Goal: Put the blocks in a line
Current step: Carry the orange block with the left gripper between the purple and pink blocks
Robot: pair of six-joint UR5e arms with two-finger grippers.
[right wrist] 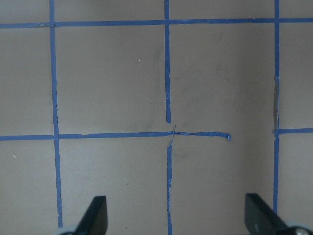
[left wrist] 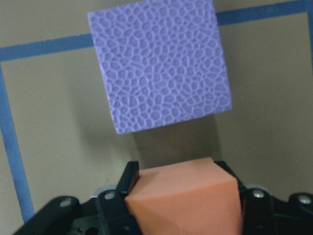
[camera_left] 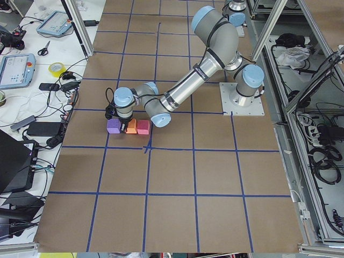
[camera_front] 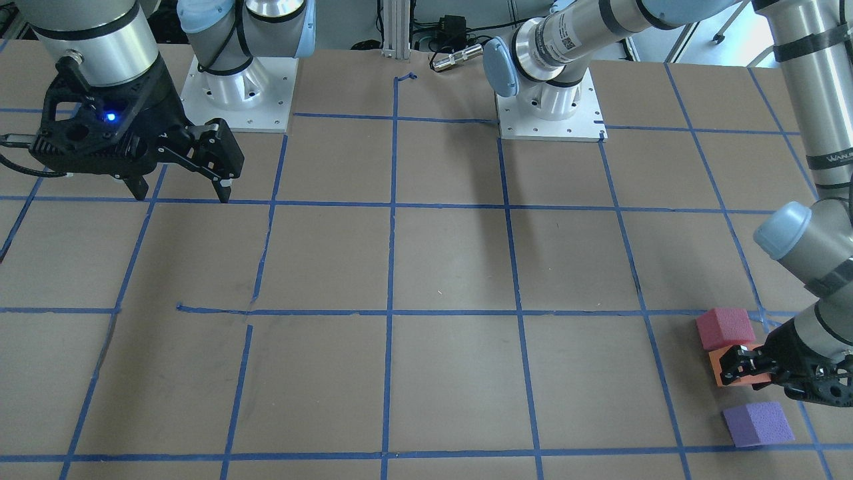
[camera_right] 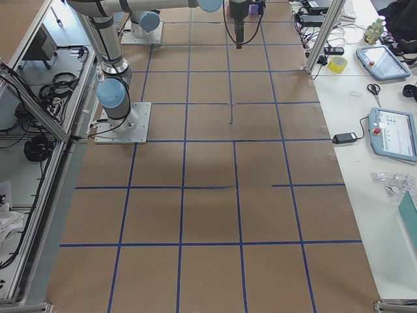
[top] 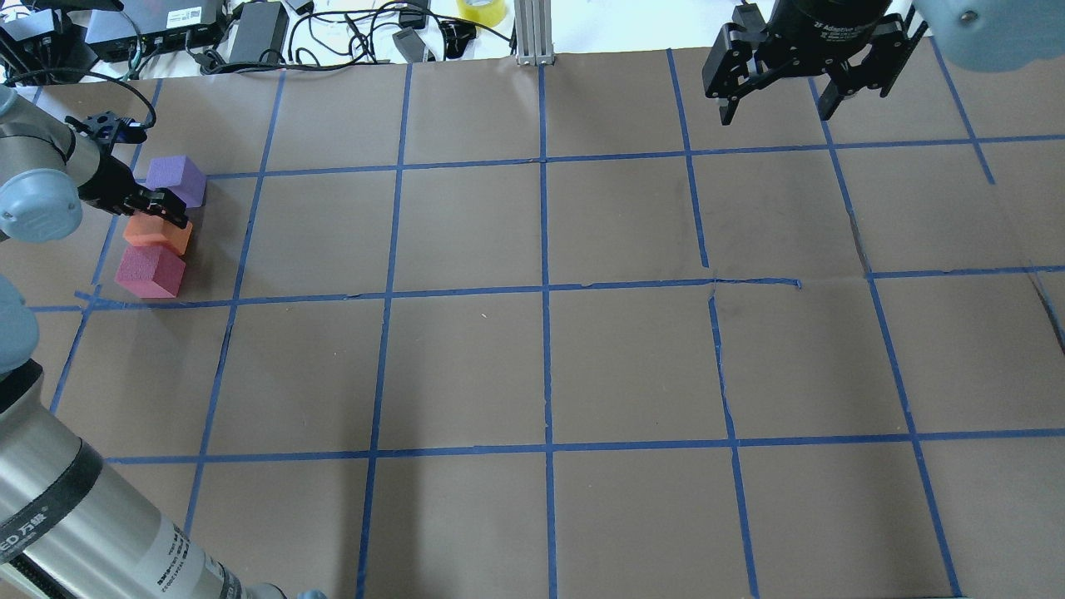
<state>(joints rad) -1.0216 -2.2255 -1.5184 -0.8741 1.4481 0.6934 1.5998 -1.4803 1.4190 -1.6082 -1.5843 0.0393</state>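
Wrist view: left jaws clamp orange block (left wrist: 183, 198), clear of purple block (left wrist: 159, 63); right jaws wide, empty

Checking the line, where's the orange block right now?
Overhead view, far left: the orange block sits between the purple block and pinkish-red block, within the left gripper.

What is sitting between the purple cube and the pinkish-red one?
The orange block, clasped by the left gripper, sits between the purple block and pinkish-red block, clearest in the overhead view.
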